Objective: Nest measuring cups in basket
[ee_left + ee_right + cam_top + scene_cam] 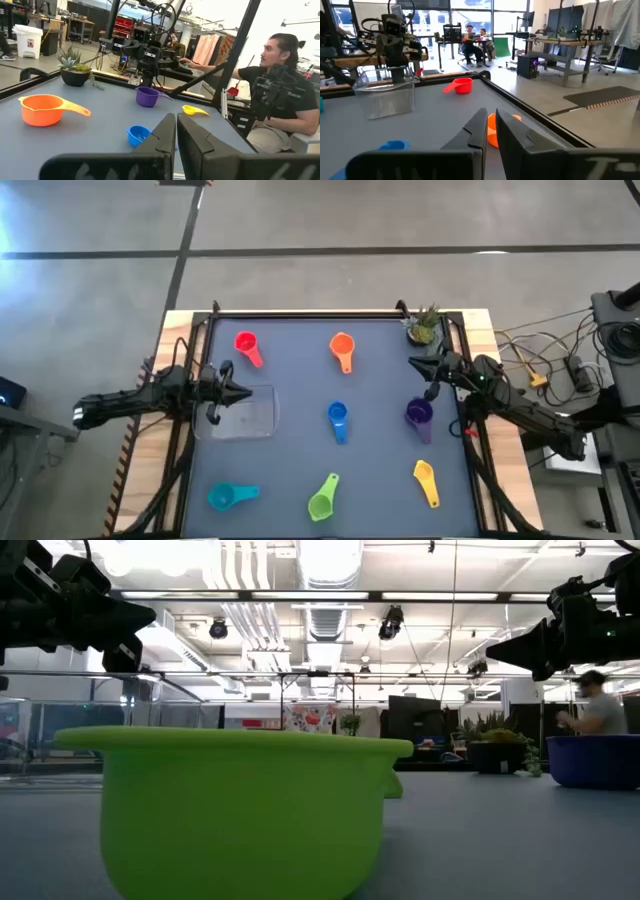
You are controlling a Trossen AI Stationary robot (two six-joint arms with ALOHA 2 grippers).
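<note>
- Far left of the high view: the left gripper (243, 392) is parked over the left edge of the clear basket (262, 424), tips pointing toward the table's middle. In its own wrist view the fingers (165, 137) are seen pressed almost together with nothing between them, so clenched and empty.
- The basket is seen lying flat on the grey table (290, 370), with no cup visible inside it.
- The red cup (246, 345) is found just beyond the basket; the teal cup (222, 497) sits at the near left corner. Both are well apart from the left jaws.
- Down the middle, three cups are spotted: orange cup (342, 346) far, blue cup (337, 416) centre, lime green cup (323, 501) near.
- On the right, the right gripper (421, 363) is held above the table near the small potted plant (424, 327), tips pointing inward. Its fingers (476, 129) are also closed with only a slit between them, gripping nothing.
- The purple cup (419, 415) lies just on the near side of the right jaws, untouched; the yellow cup (425, 478) lies nearer still.
</note>
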